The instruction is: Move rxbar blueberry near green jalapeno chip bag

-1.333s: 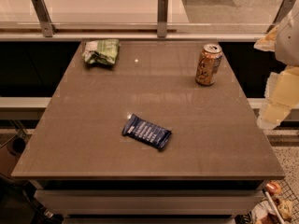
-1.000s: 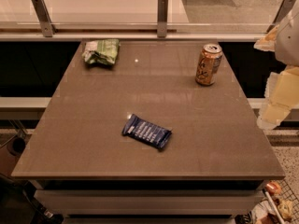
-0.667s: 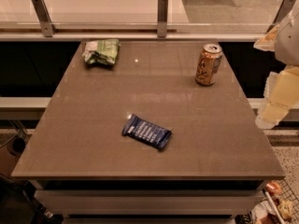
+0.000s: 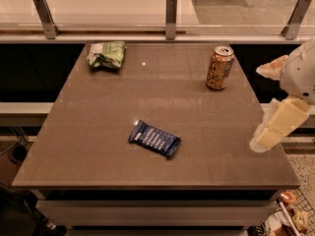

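Note:
The rxbar blueberry (image 4: 154, 138), a flat dark blue wrapper with white lettering, lies near the middle of the brown table, a little toward the front. The green jalapeno chip bag (image 4: 107, 54), wrinkly light green and white, lies at the table's far left corner. My gripper (image 4: 258, 107) hangs at the table's right edge, well to the right of the bar. It is open and empty, with one pale finger high (image 4: 271, 68) and one low (image 4: 278, 123).
An orange drink can (image 4: 219, 68) stands upright at the far right of the table (image 4: 98, 132). A glass railing with metal posts (image 4: 171, 16) runs behind the table. Some items sit in a wire basket at bottom right (image 4: 288, 218).

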Controlling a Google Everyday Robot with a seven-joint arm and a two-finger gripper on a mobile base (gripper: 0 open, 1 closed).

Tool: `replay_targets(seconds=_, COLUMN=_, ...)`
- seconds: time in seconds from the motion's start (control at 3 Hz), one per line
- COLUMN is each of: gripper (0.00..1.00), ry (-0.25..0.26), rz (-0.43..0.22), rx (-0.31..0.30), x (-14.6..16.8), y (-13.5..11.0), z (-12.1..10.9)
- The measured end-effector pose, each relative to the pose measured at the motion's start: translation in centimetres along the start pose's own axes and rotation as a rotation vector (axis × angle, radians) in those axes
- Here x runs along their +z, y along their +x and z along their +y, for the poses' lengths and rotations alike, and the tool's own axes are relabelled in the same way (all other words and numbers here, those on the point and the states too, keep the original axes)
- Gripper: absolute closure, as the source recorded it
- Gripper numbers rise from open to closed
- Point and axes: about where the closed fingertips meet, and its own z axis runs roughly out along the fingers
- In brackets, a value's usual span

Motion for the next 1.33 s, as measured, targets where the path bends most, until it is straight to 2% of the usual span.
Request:
replay_targets(seconds=0.67, gripper=0.0, ry=-0.049, rz=-0.233, rx=0.105, x=4.5, y=-0.1, z=4.0)
replay_targets(seconds=1.0, gripper=0.0, ry=-0.053, rz=-0.354, rx=0.143, x=7.6, y=-0.9, z=5.5)
replay_targets(seconds=1.33, gripper=0.0, ry=-0.033, rz=-0.458, rx=0.161, x=10.8, y=-2.3, z=5.5)
